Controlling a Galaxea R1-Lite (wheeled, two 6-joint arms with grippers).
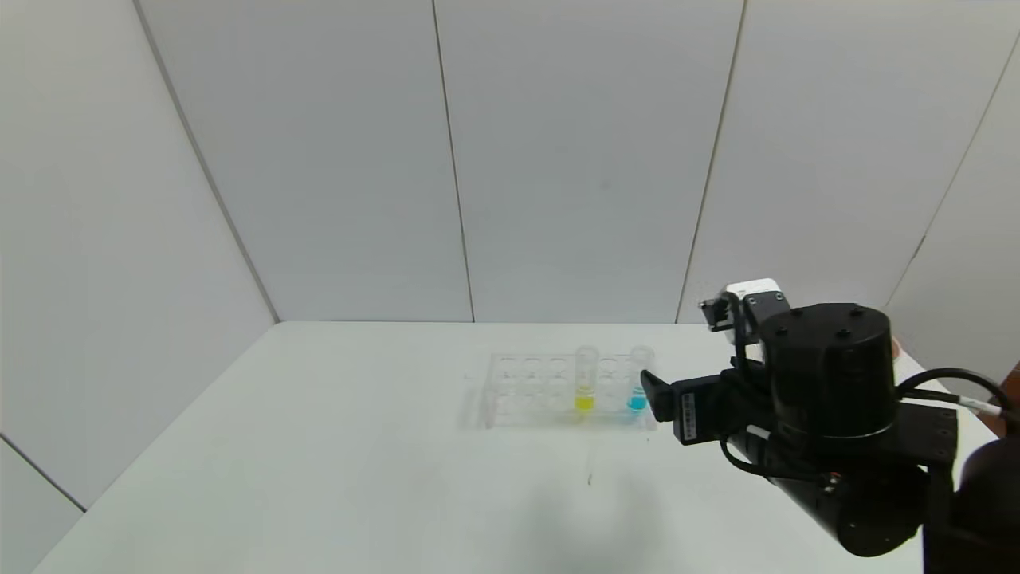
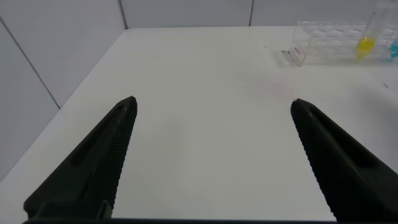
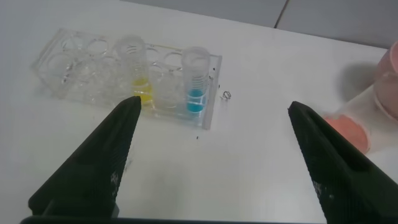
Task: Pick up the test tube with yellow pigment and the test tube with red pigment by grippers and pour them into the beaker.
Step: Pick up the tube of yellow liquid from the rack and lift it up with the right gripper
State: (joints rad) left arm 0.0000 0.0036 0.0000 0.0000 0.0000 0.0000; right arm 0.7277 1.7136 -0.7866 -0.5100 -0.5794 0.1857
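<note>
The test tube with yellow pigment (image 1: 586, 381) stands upright in a clear many-holed rack (image 1: 526, 391) on the white table. It also shows in the right wrist view (image 3: 138, 78) and, far off, in the left wrist view (image 2: 365, 38). My right gripper (image 3: 214, 104) is open and empty. It hovers just right of the rack in the head view (image 1: 649, 392). My left gripper (image 2: 214, 101) is open and empty over bare table, well away from the rack. A clear cup with an orange-pink bottom (image 3: 351, 124), likely the beaker, shows partly behind my right finger. The red tube is out of view.
A like tube with blue liquid (image 1: 638, 381) stands in the rack's right end, nearest my right gripper (image 3: 196, 81). A pink bowl (image 3: 390, 84) sits at the table's right side beside the cup. Wall panels close the table's back and sides.
</note>
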